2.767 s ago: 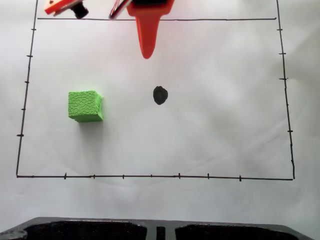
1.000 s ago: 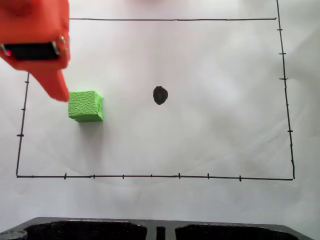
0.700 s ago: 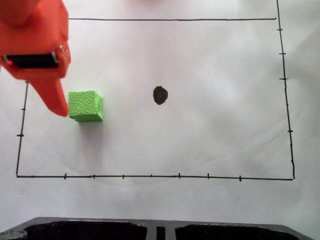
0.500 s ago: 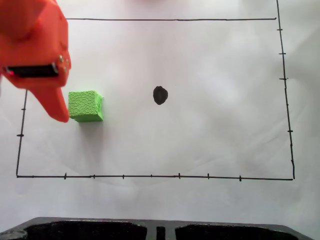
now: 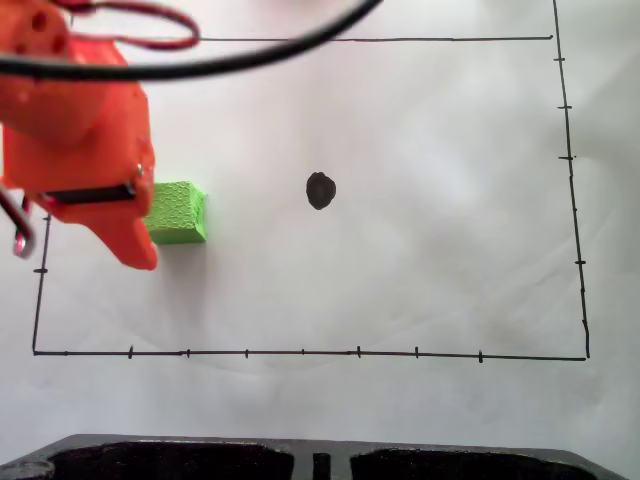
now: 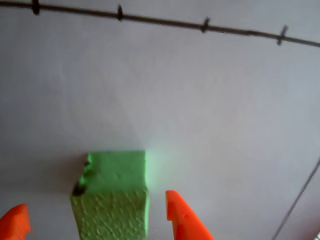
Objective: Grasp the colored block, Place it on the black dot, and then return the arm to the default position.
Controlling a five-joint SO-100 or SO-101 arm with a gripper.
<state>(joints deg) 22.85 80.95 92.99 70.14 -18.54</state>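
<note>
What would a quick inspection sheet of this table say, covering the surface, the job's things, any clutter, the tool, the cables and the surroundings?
Surface: white sheet with a hand-drawn black border carrying tick marks.
Job's things: green block sits left of the black dot, well apart from it; the dot is uncovered.
Clutter: nothing seen.
Tool: orange tool open, one finger on each side of the block in the wrist view; contact cannot be told.
Cables: a black cable and a red cable arch over the arm near the top of the fixed view.
Surroundings: a dark moulded tray along the bottom edge.
</note>
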